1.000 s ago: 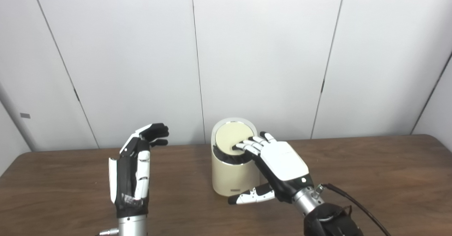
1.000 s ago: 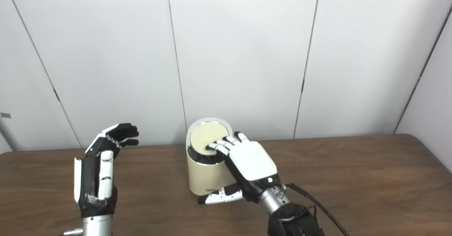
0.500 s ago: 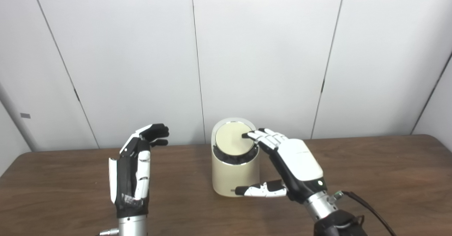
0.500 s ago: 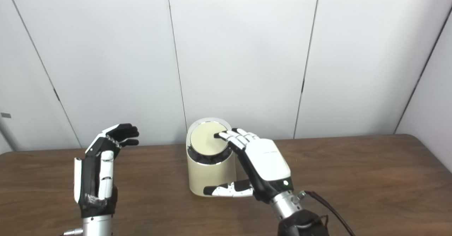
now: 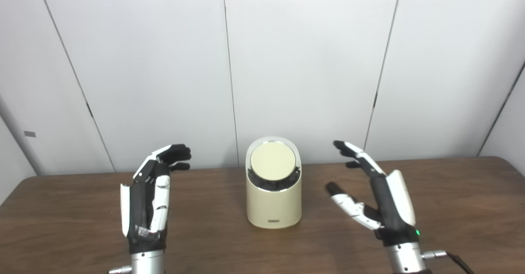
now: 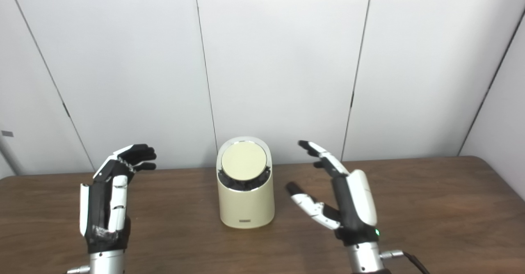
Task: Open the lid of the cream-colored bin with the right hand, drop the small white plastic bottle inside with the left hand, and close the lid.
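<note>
The cream-colored bin stands upright at the middle of the brown table. Its round tilted lid lies flat in the rim, down. My left hand is raised left of the bin, open, fingers up and holding nothing. On the other side my right hand is lifted, open, palm turned toward the bin and apart from it. No small white bottle shows in either view.
White wall panels rise straight behind the table's far edge, close behind the bin. The table's rounded corner shows at the far right.
My right hand has come off the lid and swung out to the right of the bin, turning upright. The lid stays down. My left hand has drifted slightly left.
</note>
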Controlling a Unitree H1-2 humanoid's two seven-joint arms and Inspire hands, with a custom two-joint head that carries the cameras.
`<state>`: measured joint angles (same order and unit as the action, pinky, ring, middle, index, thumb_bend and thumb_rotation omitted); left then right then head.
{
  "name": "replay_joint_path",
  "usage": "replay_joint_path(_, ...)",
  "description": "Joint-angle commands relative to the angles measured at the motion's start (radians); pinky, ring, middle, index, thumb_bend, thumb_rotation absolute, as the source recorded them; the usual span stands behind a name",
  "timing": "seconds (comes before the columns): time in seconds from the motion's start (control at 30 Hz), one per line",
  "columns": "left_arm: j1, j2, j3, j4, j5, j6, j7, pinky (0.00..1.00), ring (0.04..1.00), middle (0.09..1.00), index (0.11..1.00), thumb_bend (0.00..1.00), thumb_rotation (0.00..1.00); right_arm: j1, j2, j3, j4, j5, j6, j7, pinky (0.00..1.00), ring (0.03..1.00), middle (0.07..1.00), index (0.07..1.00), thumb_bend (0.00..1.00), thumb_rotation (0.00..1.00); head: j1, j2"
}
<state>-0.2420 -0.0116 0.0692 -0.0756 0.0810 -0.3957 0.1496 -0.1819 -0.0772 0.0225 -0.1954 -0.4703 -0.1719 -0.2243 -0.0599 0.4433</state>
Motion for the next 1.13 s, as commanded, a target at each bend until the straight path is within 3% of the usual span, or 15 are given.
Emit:
replay_joint_path(0.0, -0.023, 0.004, 0.004, -0.022, 0.0, -0.017, -0.001, 0.59, 0.662, 0.671, 0.668, 0.32, 0.76, -0.024, 0.005, -0.005, -0.006, 0.039, -0.069, -0.016, 0.71, 0.807, 0.812, 0.789, 0.27, 0.7, 0.004, 0.0)
replay_joint_path(0.13, -0.023, 0.005, 0.009, -0.033, 0.002, -0.006, 0.001, 0.6, 0.665, 0.675, 0.674, 0.31, 0.74, -0.019, 0.012, -0.013, 0.003, 0.088, -0.114, -0.024, 0.69, 0.794, 0.8, 0.767, 0.23, 0.59, 0.005, 0.004)
replay_joint_path(0.3, -0.021, 0.0, 0.015, -0.045, 0.022, 0.008, 0.009, 0.59, 0.67, 0.681, 0.683, 0.29, 0.65, -0.007, 0.035, -0.026, -0.005, 0.109, -0.128, -0.035, 0.67, 0.764, 0.768, 0.73, 0.27, 0.57, -0.002, 0.007)
replay_joint_path(0.43, -0.011, -0.011, 0.015, -0.063, 0.018, 0.034, 0.011, 0.6, 0.674, 0.684, 0.686, 0.28, 0.56, 0.012, 0.044, -0.04, -0.032, 0.152, -0.096, -0.017, 0.63, 0.706, 0.733, 0.716, 0.3, 0.48, -0.014, 0.0)
replay_joint_path(0.63, 0.016, -0.013, 0.005, -0.076, 0.015, 0.018, -0.002, 0.6, 0.674, 0.686, 0.685, 0.27, 0.56, 0.04, 0.067, -0.054, -0.084, 0.212, -0.068, -0.007, 0.62, 0.702, 0.726, 0.7, 0.3, 0.35, -0.027, -0.022)
replay_joint_path(0.77, 0.03, -0.015, -0.006, -0.083, -0.004, 0.005, -0.012, 0.6, 0.675, 0.688, 0.688, 0.28, 0.57, 0.064, 0.066, -0.052, -0.074, 0.224, -0.09, 0.002, 0.6, 0.699, 0.727, 0.706, 0.28, 0.3, -0.017, -0.04)
replay_joint_path(1.1, 0.067, -0.045, -0.018, -0.097, 0.027, -0.017, 0.002, 0.57, 0.65, 0.659, 0.66, 0.25, 0.51, 0.081, 0.05, -0.072, -0.015, 0.213, -0.156, -0.013, 0.61, 0.692, 0.714, 0.691, 0.29, 0.35, -0.007, -0.036)
